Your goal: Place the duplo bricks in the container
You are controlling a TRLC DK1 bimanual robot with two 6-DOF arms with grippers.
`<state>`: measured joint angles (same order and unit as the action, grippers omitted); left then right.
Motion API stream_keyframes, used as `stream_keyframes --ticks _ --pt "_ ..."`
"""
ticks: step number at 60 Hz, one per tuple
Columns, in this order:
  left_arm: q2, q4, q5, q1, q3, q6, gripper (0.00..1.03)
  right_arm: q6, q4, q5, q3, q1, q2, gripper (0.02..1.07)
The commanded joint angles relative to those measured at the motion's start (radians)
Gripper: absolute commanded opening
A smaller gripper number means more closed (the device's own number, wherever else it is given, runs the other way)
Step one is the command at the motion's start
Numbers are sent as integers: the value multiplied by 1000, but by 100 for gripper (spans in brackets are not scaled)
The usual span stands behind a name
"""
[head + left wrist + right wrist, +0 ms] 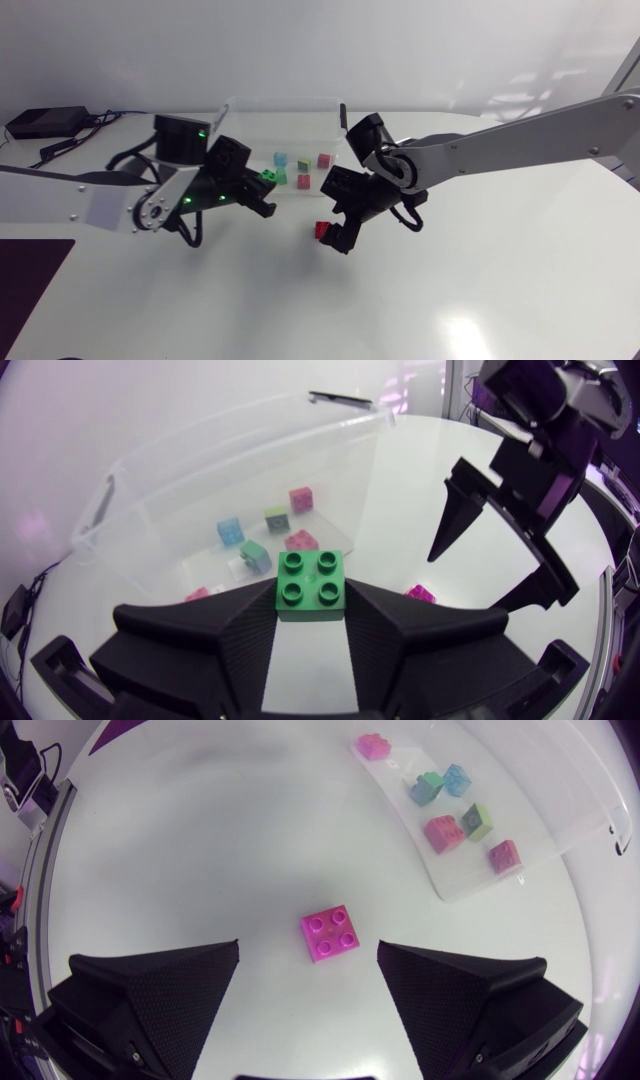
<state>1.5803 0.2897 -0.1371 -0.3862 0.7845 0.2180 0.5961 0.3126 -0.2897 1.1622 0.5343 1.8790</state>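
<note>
White counter [500, 290] fills most of what shows, and a see-through container [290, 99] sits near its far side; a few small bricks [300, 542] lie on the container's floor, pink, blue and green ones.

My left hand [310, 602] is clenched on a green brick [310, 585]; both fingers press it from two sides, and its four bumps face up. From the head view this brick hangs right by the container's near wall; I cannot tell if it is over the open top or just in front of it.

My right hand [308, 948] is released, with its fingers spread wide. It hangs over a pink brick [331, 933] that lies flat on the counter, outside the container and near its front; the brick sits between the two fingers, but neither finger touches it.

I think two jobs are going on at once; the green brick is at the dropping step, and the pink brick is at the grabbing step.

Next, the left hand should be over the open top and then let go, so the green brick falls in with the others; the right hand should go down until its fingers are beside the pink brick, then squeeze. The pink brick sits a bit turned, so the fingers may need to turn too, or it could slip out.
</note>
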Motion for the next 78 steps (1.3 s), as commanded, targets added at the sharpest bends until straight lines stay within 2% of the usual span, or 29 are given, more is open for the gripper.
stream_keyframes --ticks 1,16,21,28,32,38,58,76,78 --pt "-106 -32 -15 30 -53 18 16 50 39 -11 33 13 45 102" --pt "-292 -124 -33 87 -41 18 16 85 128 -28 117 32 114 101" --pt "-318 -150 -35 104 -16 18 16 90 149 -28 131 33 127 94" --pt "-324 -162 -42 136 25 18 17 93 171 -28 142 32 146 73" --pt "-315 -159 -44 148 52 18 17 97 180 -28 140 32 154 50" --pt "-267 -133 -44 155 107 9 17 94 177 -28 128 33 152 23" --pt "69 -72 -42 170 398 -52 17 14 192 -17 25 35 -83 21" --pt "339 -63 1 170 627 -58 18 -56 261 12 54 36 -236 21" --pt "365 -63 4 171 647 -58 20 -67 258 24 48 39 -231 25"
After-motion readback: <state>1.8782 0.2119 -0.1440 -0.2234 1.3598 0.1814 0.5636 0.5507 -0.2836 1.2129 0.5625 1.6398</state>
